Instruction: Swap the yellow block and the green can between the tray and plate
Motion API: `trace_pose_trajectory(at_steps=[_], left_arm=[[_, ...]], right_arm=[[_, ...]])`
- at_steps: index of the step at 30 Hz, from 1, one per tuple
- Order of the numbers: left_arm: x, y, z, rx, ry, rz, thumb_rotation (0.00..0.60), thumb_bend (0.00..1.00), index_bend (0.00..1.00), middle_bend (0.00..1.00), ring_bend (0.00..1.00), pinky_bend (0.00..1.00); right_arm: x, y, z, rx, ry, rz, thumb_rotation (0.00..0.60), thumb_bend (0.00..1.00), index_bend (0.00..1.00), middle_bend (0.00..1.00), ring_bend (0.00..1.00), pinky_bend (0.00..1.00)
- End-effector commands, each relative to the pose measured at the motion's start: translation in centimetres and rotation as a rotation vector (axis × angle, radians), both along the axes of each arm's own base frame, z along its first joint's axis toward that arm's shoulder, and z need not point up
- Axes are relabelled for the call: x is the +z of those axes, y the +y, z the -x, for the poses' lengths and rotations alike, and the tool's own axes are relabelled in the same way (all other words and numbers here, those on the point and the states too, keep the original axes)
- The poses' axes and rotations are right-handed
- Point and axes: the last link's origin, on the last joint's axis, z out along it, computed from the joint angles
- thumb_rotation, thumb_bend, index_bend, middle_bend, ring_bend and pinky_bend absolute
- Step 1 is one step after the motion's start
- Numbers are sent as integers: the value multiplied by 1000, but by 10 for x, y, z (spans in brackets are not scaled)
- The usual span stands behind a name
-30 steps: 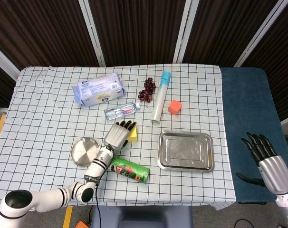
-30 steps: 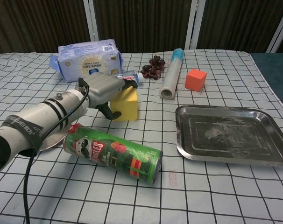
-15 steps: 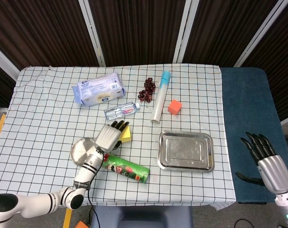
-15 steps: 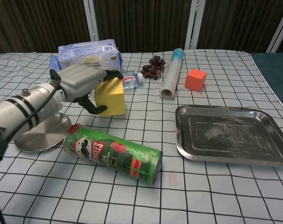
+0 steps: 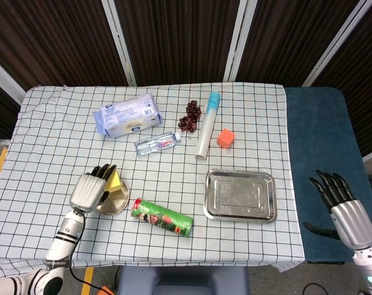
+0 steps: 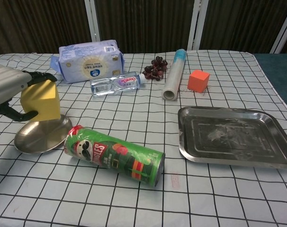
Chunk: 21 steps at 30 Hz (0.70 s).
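Note:
My left hand point(image 5: 88, 190) point(image 6: 8, 85) grips the yellow block point(image 5: 115, 180) point(image 6: 40, 100) and holds it over the round metal plate point(image 5: 116, 201) point(image 6: 41, 137) at the table's front left. The green can point(image 5: 162, 217) point(image 6: 115, 154) lies on its side on the cloth, just right of the plate. The steel tray point(image 5: 240, 195) point(image 6: 236, 136) sits to the right with nothing in it. My right hand point(image 5: 341, 203) hangs off the table's right side, fingers spread, holding nothing.
At the back lie a blue wipes pack point(image 5: 127, 115) point(image 6: 86, 59), a water bottle point(image 5: 156, 143) point(image 6: 117, 82), dark grapes point(image 5: 190, 115) point(image 6: 156, 67), a plastic-wrap roll point(image 5: 207, 124) point(image 6: 174, 73) and an orange cube point(image 5: 225, 137) point(image 6: 198, 80).
My left hand has carried the yellow block leftward from beside the bottle to above the plate. The can and my right hand have stayed put.

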Motion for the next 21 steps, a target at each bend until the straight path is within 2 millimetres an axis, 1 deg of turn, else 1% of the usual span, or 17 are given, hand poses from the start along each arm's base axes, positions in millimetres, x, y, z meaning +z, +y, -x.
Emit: trace_pose_trajectory(at_steps=[1, 8, 11, 15, 17, 19, 21], left_arm=[[0, -2, 15, 21, 12, -2, 600, 440, 464, 589, 593, 662], [0, -4, 30, 31, 50, -19, 600, 438, 464, 580, 587, 662], [2, -7, 34, 31, 63, -29, 600, 438, 461, 561, 560, 660], [4, -11, 37, 35, 76, -25, 600, 438, 423, 538, 524, 644], [4, -13, 38, 51, 62, -18, 600, 436, 385, 491, 485, 597], [5, -16, 39, 67, 53, -9, 600, 432, 310, 399, 418, 535], [6, -19, 40, 87, 42, 9, 600, 421, 141, 238, 273, 444]], right_arm=[[0, 0, 0, 1, 1, 1, 600, 19, 157, 0, 0, 0], [0, -1, 0, -4, 3, -3, 600, 19, 157, 0, 0, 0], [0, -1, 0, -4, 2, -3, 600, 19, 157, 0, 0, 0], [0, -1, 0, -4, -2, 0, 600, 20, 157, 0, 0, 0], [0, 0, 0, -6, -3, -2, 600, 19, 157, 0, 0, 0], [0, -1, 0, -6, -1, -2, 600, 19, 157, 0, 0, 0], [-1, -2, 0, -8, 1, -2, 600, 20, 157, 0, 0, 0]])
